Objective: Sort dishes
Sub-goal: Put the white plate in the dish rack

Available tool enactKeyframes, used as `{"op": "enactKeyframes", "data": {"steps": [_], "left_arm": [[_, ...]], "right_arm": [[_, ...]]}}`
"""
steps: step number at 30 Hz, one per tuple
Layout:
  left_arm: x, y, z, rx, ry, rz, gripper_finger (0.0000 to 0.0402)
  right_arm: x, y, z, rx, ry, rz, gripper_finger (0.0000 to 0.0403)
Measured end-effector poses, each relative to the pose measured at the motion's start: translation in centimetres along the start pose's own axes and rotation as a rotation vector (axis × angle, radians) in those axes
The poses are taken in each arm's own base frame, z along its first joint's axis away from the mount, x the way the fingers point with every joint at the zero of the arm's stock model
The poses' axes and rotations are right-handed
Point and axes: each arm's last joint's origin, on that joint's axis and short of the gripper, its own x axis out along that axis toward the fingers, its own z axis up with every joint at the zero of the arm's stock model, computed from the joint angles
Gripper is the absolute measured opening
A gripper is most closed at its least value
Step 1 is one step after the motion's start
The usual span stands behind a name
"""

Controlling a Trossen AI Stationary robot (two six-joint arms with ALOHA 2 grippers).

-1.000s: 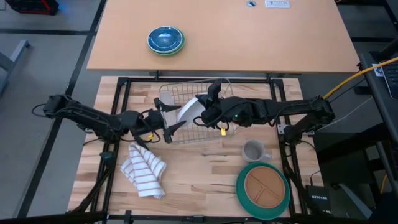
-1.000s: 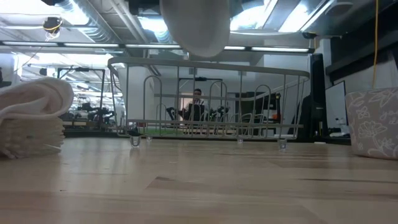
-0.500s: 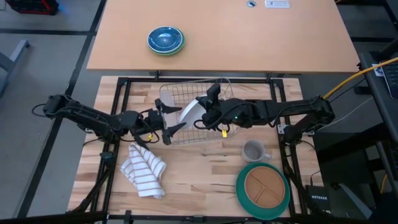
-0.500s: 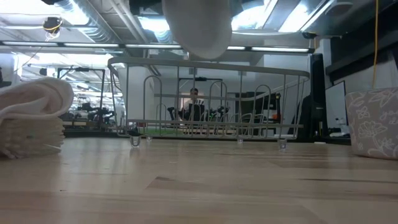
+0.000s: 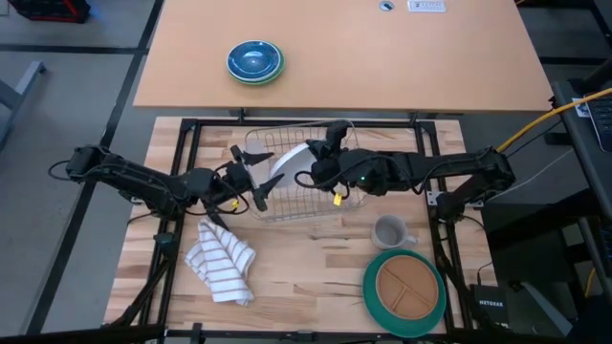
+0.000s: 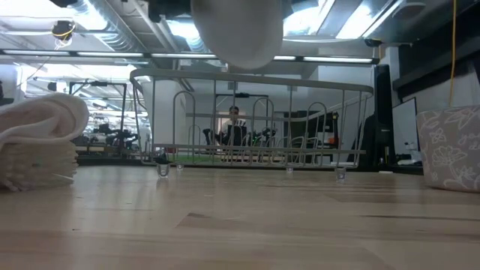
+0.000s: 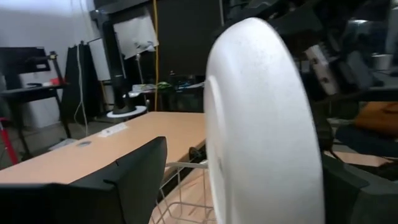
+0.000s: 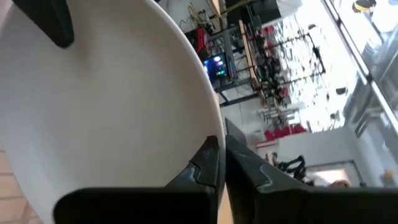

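One small white plate [image 5: 290, 162] stands on edge at the centre of the high view, held above the wire dish rack [image 5: 277, 205] rather than resting in it. The right claw [image 5: 320, 164] is clenched on the plate's rim; in the right wrist view its two dark fingers [image 8: 208, 163] pinch together over the white edge. The left claw [image 5: 251, 178], just left of the plate in the high view, stands spread wide and grips nothing; whether one finger touches the plate cannot be told from above. In the left wrist view the plate [image 7: 264, 124] fills the middle, edge-on.

Two more plates lie at the lower right of the high view: the tan plate [image 5: 405, 287] sits inside the larger dark green plate [image 5: 373, 296] on the counter [image 5: 316, 268]. A grey mug [image 5: 389, 231] stands just above them, and a striped cloth [image 5: 225, 260] lies at the lower left. Blue bowls [image 5: 254, 61] are stacked on the far tan table at the upper left.

From the low view only the plate's lower part [image 6: 240, 34] shows at the top edge, the claws cut off above it; a person sits far behind the rack, too small to make out.
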Motion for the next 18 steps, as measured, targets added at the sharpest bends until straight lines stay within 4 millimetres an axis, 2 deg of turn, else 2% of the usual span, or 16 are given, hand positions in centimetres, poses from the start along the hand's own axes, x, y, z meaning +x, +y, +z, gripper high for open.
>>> {"op": "enactKeyframes", "data": {"steps": [12, 15, 18], "left_arm": [[0.62, 0.94, -0.19, -0.006, 0.005, 0.048, 0.0292], [0.63, 0.96, -0.19, -0.005, 0.006, 0.049, 0.0275], [0.63, 0.96, -0.18, -0.005, 0.005, 0.049, 0.024]], "right_arm": [[-0.04, 0.22, -0.53, 0.119, 0.095, -0.038, 0.0016], [-0.02, 0.33, -0.69, 0.118, 0.125, -0.051, 0.0016], [-0.01, 0.36, -0.76, 0.128, 0.14, -0.061, 0.0016]]}}
